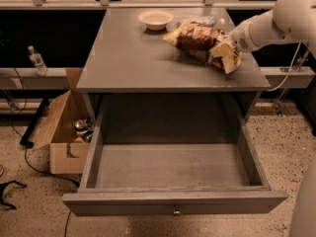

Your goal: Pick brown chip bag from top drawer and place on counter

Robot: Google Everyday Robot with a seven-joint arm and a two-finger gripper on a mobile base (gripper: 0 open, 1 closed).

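The brown chip bag (197,37) lies across the back right of the counter (128,58), its pale yellow right end lifted. My gripper (228,47) is at that end, coming in from the right on the white arm, opening to let go of the bag; the bag mostly hides the fingers. The top drawer (173,209) is pulled fully out below the counter, with nothing inside it and a small round knob (176,212) on its front panel.
A white bowl (155,19) stands at the back of the counter, left of the bag. A clear plastic item (200,20) lies just behind the bag. An open cardboard box (61,127) sits on the floor at the left, and a bottle (37,60) on a ledge beyond it.
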